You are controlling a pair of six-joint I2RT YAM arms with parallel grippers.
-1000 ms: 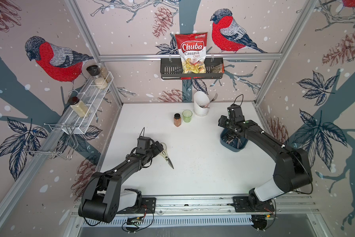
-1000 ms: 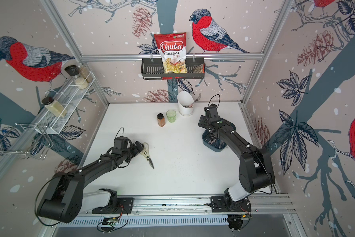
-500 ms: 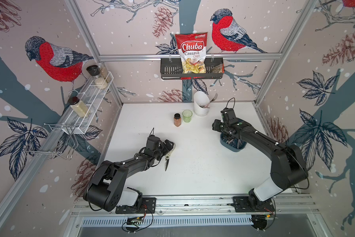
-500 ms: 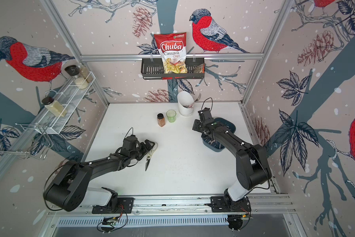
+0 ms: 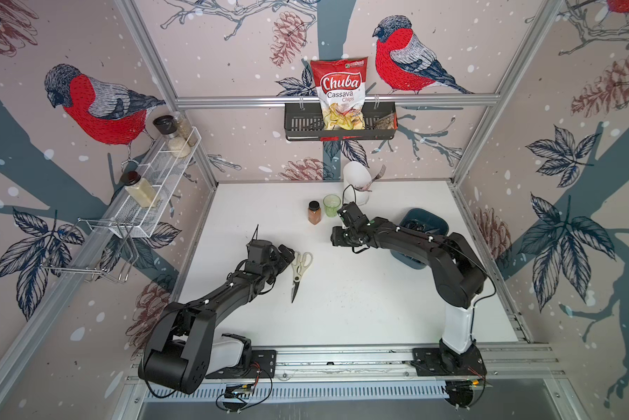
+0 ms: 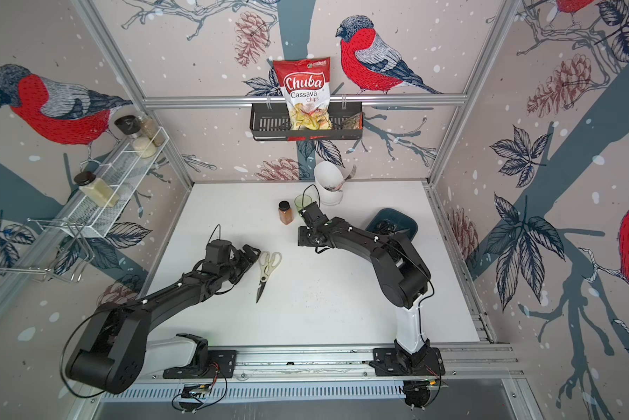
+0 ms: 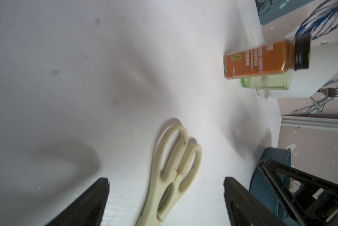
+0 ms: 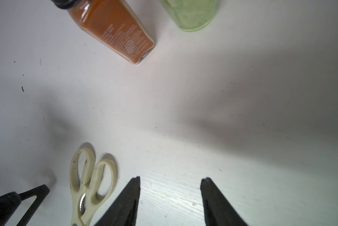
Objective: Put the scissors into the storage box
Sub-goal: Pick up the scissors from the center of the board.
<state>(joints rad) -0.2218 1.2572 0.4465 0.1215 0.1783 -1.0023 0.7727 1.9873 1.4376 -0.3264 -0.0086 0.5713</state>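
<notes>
Near the middle of the table, the cream-handled kitchen shears (image 5: 300,267) lie flat, not yet lifted, just beside the left tool (image 5: 285,254), whose jaws gape empty. The right tool (image 5: 338,238) hovers open, holding nothing. Dark-handled scissors (image 5: 416,227) already sit in the teal storage box (image 5: 437,221), well apart from the shears, the one pair seen left to move.

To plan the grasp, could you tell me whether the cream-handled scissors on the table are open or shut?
Shut: the cream-handled scissors show a single narrow blade point in both top views, handle loops close together.
</notes>
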